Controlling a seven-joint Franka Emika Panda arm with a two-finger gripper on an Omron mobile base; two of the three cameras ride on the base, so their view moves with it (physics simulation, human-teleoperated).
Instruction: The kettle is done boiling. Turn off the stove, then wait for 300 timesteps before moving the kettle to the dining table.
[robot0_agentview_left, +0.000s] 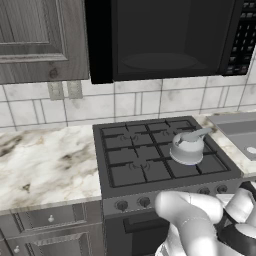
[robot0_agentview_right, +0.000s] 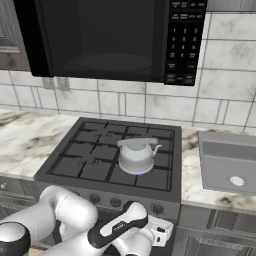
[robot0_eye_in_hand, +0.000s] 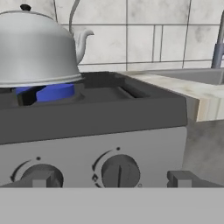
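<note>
The stove (robot0_agentview_left: 150, 155) takes the middle of both base views, a black range set into the marble counter (robot0_agentview_left: 45, 165), with the microwave (robot0_agentview_right: 100, 40) hanging above it and the sink (robot0_agentview_right: 230, 160) to its right. The kettle (robot0_agentview_right: 136, 155) stands upright on the front right burner, spout toward the sink. In the hand view a blue flame (robot0_eye_in_hand: 50, 92) shows under the kettle, so the burner is on and the first step, turning off the stove, is the step in hand.

The arm is folded low in front of the range, and the gripper (robot0_eye_in_hand: 109, 179) faces the front panel with its 2 fingertips spread wide apart, holding nothing. Between the tips sits 1 knob (robot0_eye_in_hand: 120, 171); another knob (robot0_eye_in_hand: 39, 177) is at the left tip.

I judge the next move needs the gripper to advance straight, until both fingers stand around the centred knob, then close and rotate. Which knob governs the lit burner I cannot tell; the flame must go out.
</note>
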